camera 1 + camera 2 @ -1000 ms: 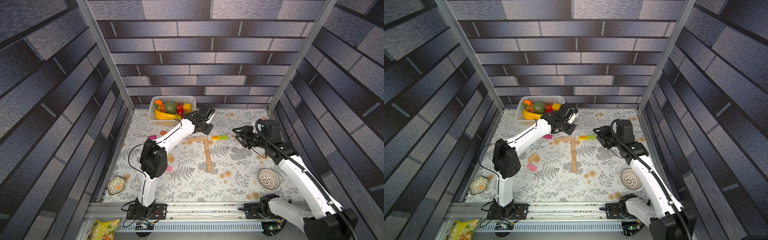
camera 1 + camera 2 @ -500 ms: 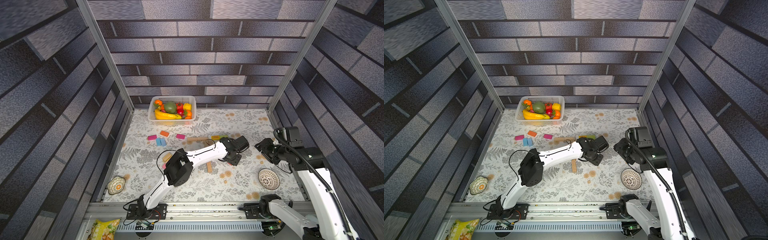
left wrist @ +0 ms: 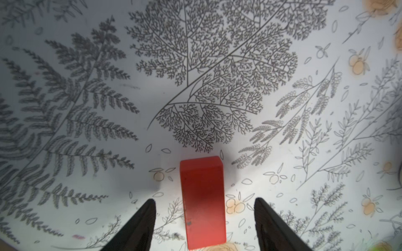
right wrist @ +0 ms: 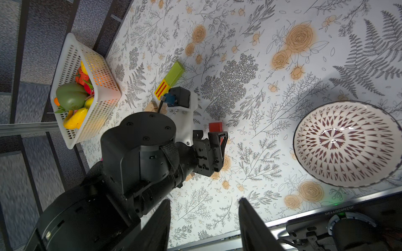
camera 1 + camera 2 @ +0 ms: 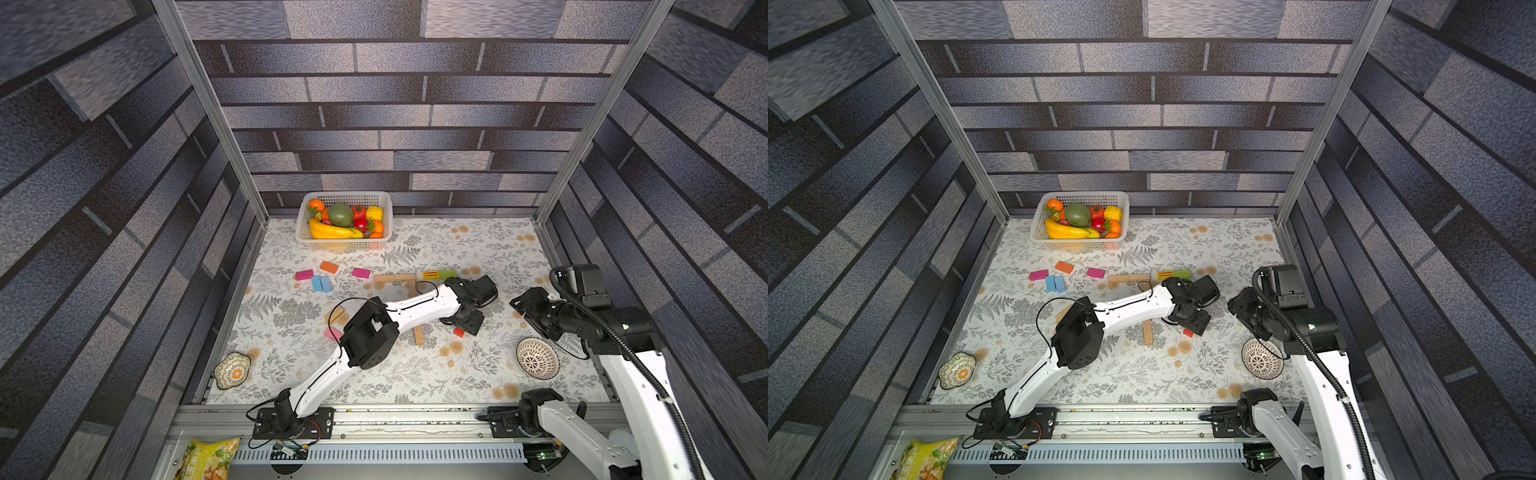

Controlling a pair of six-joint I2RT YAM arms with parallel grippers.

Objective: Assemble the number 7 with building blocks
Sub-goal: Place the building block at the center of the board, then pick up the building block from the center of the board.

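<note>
Moved from beside the basket point(image 5: 345, 246), left gripper point(image 3: 204, 200) stands wide open astride the red block point(image 3: 202, 202), holding nothing. Block lies flat on the mat point(image 5: 415, 382), near the tan stem point(image 5: 418, 334). Right gripper point(image 4: 203, 200) part-open, empty, near the bowl point(image 5: 537, 358).

We see our right hand point(image 4: 204, 201) with its two dark fingers point(image 4: 161, 223) apart and the floral bench point(image 4: 282, 87) showing between them. Ahead, the left hand point(image 4: 218, 137) hangs over a red block point(image 4: 215, 126). Past it, a green block point(image 4: 176, 72) lies end to end with a yellow striped block point(image 4: 162, 88). A tan block point(image 4: 152, 106) is partly hidden by the arm. A white basket point(image 4: 97, 71) holds fruit point(image 4: 70, 95), and a patterned bowl point(image 4: 348, 145) sits well apart.
</note>
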